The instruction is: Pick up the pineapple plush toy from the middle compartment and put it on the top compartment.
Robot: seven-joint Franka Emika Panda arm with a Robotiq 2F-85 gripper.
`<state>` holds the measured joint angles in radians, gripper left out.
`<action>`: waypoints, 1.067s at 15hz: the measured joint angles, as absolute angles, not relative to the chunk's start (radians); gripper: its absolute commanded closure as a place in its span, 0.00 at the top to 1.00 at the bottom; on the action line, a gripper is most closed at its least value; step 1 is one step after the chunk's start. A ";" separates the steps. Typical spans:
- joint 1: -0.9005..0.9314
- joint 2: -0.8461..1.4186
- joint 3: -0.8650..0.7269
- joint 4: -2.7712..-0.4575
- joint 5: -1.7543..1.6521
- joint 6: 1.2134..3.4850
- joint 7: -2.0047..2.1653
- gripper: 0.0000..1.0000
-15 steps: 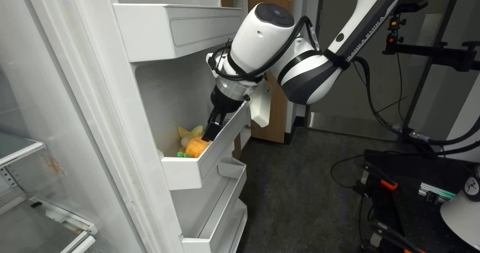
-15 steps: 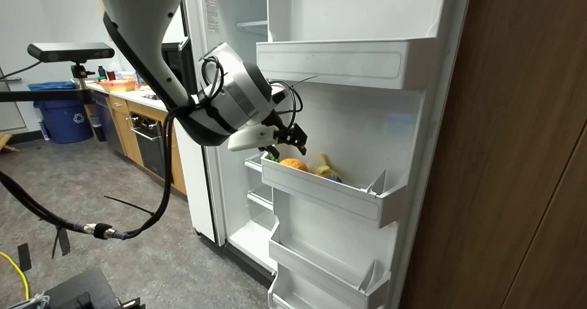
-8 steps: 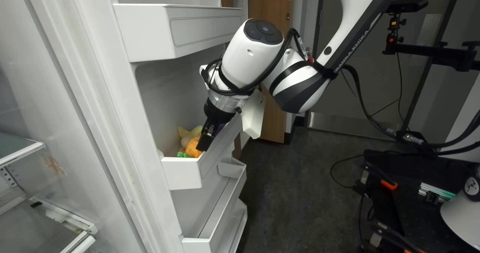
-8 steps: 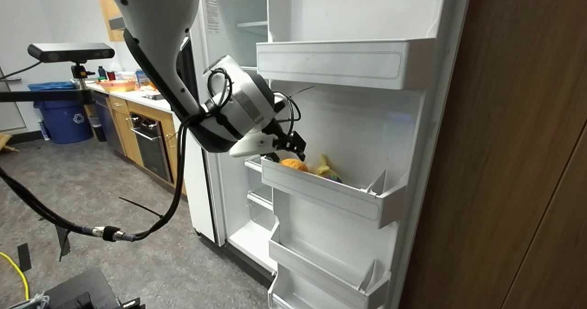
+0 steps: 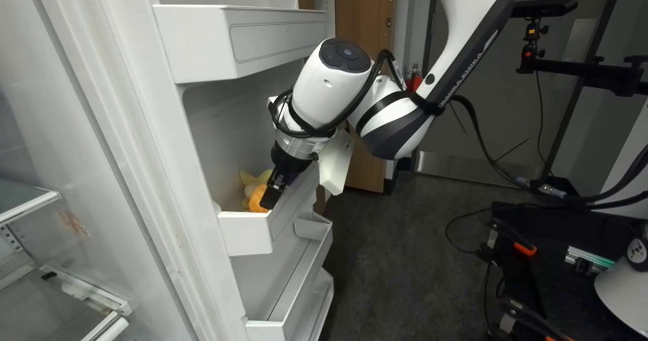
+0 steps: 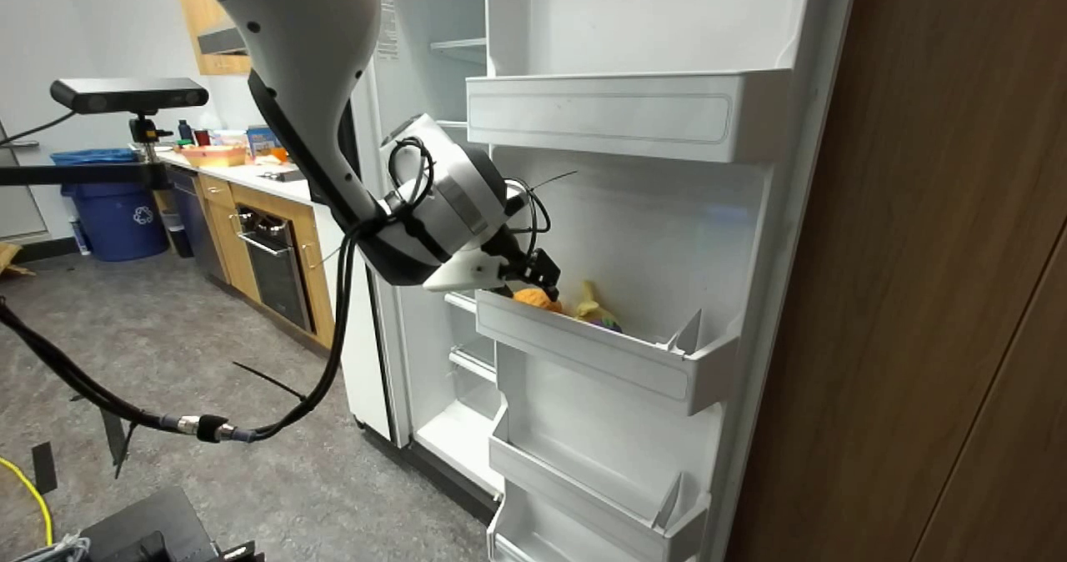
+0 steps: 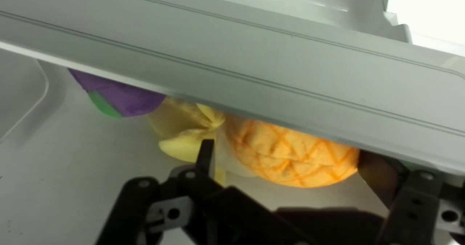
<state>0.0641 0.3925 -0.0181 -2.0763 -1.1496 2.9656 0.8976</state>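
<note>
The gripper (image 7: 285, 151), spread wide astride the pineapple plush toy (image 7: 301, 158) inside the middle compartment (image 7: 232, 52), seems at the grasping step, which next calls for closing, then lifting clear of that compartment to the top compartment (image 6: 600, 116) above it.

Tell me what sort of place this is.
Probably a kitchen or kitchenette, though whether in a home or workplace I cannot tell. An open refrigerator door, a white counter and what looks like a built-in oven show it.
</note>
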 measured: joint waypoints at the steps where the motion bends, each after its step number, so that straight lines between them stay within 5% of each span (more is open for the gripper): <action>1: 0.064 0.394 -0.018 -2.073 -1.150 2.965 0.902 0.66; 9: 0.057 0.401 -0.035 -2.070 -1.145 2.964 0.907 0.04; 16: 0.043 0.396 -0.050 -2.065 -1.136 2.964 0.907 0.01</action>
<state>0.0430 0.3956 -0.0498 -2.0645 -1.1355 2.9642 0.9068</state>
